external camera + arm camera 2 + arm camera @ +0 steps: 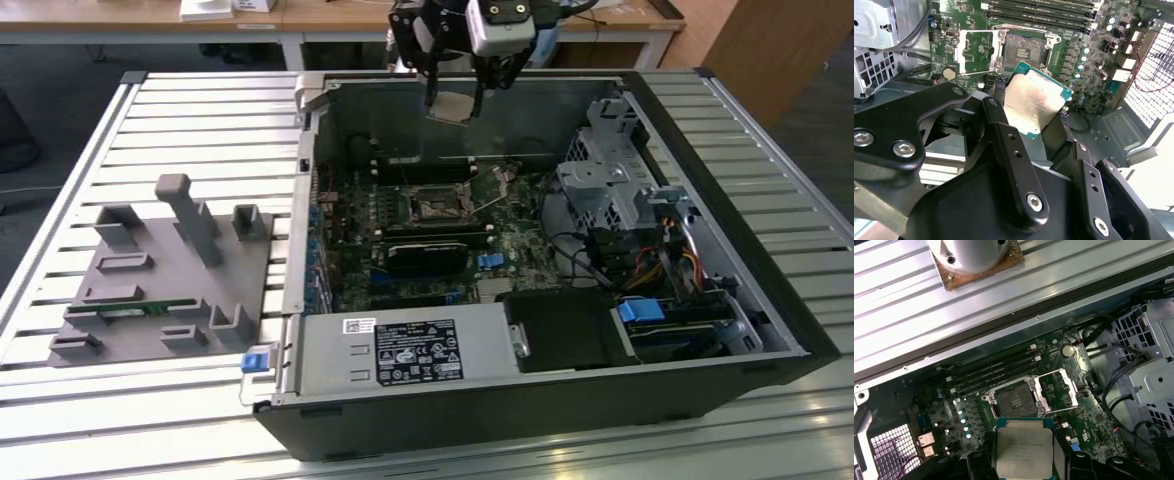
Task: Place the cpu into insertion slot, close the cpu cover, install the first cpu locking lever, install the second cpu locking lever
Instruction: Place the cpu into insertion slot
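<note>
Second wrist view has the tool (1030, 116) clenched on the cpu (1040, 97), held above and apart from the insertion slot (1024, 50), where a tilted descent could bend its pins.

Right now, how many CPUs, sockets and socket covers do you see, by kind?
cpu: 1, held in the gripper
insertion slot: 1, no chip in it
cpu cover: 1, swung open beside the slot
Total: 3
</note>
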Motion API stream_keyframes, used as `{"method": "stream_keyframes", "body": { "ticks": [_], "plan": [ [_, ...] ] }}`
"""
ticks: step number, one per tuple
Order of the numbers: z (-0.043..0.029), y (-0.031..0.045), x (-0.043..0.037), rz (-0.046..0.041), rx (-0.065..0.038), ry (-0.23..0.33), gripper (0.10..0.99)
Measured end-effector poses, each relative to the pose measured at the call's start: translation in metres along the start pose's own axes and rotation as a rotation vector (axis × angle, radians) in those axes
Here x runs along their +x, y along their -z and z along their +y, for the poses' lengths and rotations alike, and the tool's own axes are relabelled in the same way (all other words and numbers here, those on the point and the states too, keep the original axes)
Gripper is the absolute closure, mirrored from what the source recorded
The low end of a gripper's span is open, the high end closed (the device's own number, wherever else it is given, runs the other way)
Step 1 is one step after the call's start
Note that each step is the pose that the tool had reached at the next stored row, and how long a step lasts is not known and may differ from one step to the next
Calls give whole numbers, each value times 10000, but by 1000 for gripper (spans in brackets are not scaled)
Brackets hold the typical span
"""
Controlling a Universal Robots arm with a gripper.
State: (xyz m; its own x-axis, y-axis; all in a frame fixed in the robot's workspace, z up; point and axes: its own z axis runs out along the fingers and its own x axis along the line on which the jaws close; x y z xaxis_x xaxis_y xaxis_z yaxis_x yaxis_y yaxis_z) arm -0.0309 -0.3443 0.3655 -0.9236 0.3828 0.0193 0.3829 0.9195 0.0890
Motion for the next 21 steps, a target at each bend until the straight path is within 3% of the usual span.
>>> {"method": "stream_keyframes", "body": {
  "ticks": [21],
  "plan": [
    [0,-2,0,-42,-9,-469,545]
  ]
}}
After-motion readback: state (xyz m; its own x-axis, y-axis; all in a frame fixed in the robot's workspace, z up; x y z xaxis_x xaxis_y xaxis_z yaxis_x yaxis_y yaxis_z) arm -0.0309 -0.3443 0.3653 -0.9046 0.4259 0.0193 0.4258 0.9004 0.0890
